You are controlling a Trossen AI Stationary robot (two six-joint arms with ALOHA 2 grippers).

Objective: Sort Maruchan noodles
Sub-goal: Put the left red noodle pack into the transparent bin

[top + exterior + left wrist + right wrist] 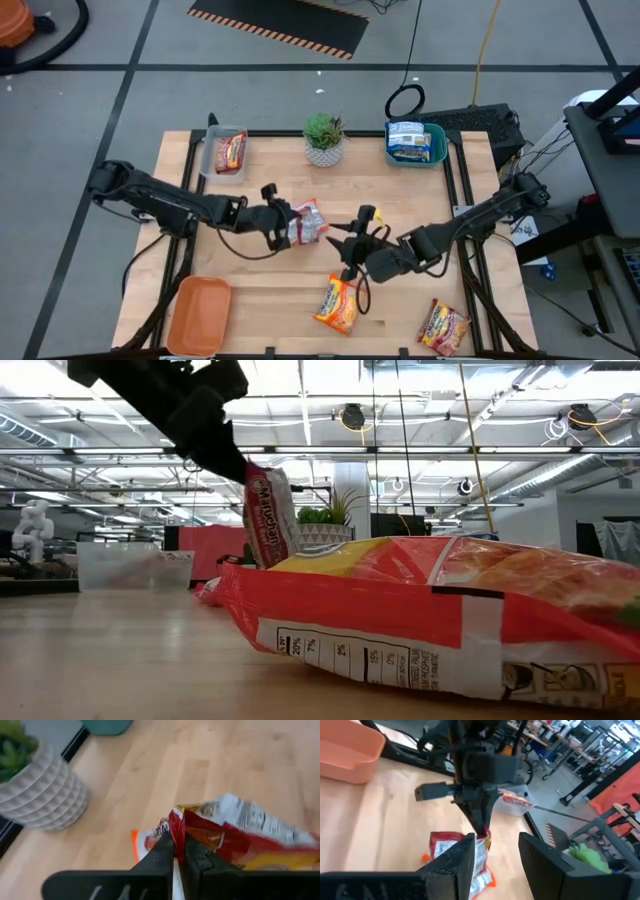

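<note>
Pinching a red packet [308, 222] in left tool [290, 224], right tool [352, 243] spread, clear tray [212, 158] holding one packet

At least six noodle packets [338, 304], three trays [198, 314], one potted plant [324, 139], two arms [160, 203].

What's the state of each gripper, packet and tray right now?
left gripper: shut on red-silver packet, lifting one end
right gripper: open, empty
clear tray: holds a red packet
teal tray: holds a blue-white packet
orange tray: empty
two orange-yellow packets: lying flat on table
one more packet: on table under the held one
</note>
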